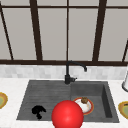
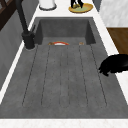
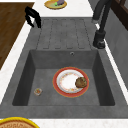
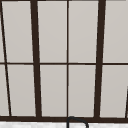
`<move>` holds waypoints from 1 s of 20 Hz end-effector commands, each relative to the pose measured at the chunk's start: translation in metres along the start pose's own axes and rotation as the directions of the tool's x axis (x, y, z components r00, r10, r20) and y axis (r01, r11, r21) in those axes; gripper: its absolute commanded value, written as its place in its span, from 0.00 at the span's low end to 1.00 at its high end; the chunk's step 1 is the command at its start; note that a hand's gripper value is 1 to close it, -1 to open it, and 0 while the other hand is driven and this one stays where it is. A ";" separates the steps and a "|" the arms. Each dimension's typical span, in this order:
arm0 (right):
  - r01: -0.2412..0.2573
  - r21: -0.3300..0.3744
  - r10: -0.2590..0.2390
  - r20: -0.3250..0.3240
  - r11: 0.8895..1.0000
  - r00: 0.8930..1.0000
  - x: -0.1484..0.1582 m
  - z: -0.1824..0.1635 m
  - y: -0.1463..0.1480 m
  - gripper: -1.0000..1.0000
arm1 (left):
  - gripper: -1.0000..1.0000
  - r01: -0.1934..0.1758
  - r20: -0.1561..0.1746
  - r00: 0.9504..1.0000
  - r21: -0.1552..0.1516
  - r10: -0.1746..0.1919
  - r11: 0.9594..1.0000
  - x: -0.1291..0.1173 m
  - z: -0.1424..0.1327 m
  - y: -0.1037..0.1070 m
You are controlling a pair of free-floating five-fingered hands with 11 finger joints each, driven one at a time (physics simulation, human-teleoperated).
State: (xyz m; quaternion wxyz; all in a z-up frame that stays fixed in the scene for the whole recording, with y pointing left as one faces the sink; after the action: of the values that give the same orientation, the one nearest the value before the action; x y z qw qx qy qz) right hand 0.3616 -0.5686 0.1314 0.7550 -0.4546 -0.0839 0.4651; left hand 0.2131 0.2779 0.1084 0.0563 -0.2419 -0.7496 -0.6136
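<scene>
Left hand (image 1: 38, 111), fingers curled on nothing, hovers over the near-left drainboard (image 1: 42, 95). Red ball (image 1: 67, 115) sits just right of it. Right hand (image 2: 76, 3), whose state cannot be told, is above the right yellow plate (image 2: 83, 9). Any reach is best kept above the sink's near rim.

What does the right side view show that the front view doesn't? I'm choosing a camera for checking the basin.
Right side view alone: a small round item on the basin floor left of the plate, and the drain. Front view alone: a red ball before the sink's front edge, and the window. Both: the red-rimmed plate with a brown lump of food, the black faucet, and a black hand, the left hand, with curled fingers over the drainboard.
</scene>
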 end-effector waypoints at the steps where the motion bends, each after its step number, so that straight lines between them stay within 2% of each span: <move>1: 0.003 -0.008 -0.003 0.000 1.000 1.000 -0.002 0.011 0.000 0.00 | 0.50 0.000 0.000 1.000 0.000 0.000 1.000 0.000 0.000 0.000; 3: 0.001 -0.003 -0.001 0.010 1.000 1.000 0.002 0.028 -0.013 0.00 | 0.50 0.000 0.000 1.000 0.000 0.000 1.000 0.000 0.000 0.000; 7: -0.038 0.029 0.038 0.011 0.999 0.999 0.014 0.057 -0.017 0.00 | 0.50 0.000 0.000 1.000 0.000 0.000 1.000 0.000 0.000 0.000; 11: -0.045 0.030 0.044 0.009 0.999 0.999 0.025 0.081 -0.027 0.00 | 0.50 0.000 0.000 1.000 0.000 0.000 1.000 0.000 0.000 0.000; 14: -0.083 0.049 0.082 0.021 0.995 0.996 0.034 0.094 -0.031 0.00 | 0.50 0.000 0.000 1.000 0.000 0.000 1.000 0.000 0.000 0.000; 18: -0.045 0.069 0.042 0.033 0.997 0.999 0.046 0.110 -0.035 0.00 | 0.50 0.000 0.000 1.000 0.000 0.000 1.000 0.000 0.000 0.000; 19: -0.017 0.065 0.015 0.030 0.998 0.999 0.050 0.117 -0.034 0.00 | 0.50 0.000 0.000 1.000 0.000 0.000 1.000 0.000 0.000 0.000; 20: -0.026 0.078 0.024 0.028 0.997 0.999 0.054 0.123 -0.040 0.00 | 0.50 0.000 0.000 1.000 0.000 0.000 1.000 0.000 0.000 0.000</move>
State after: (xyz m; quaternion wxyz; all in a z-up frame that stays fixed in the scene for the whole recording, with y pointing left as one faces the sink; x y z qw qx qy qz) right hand 0.3483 -0.4740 0.2061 0.7566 -0.4377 -0.0661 0.4813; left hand 0.2131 0.2779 0.1084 0.0563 -0.2419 -0.7496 -0.6136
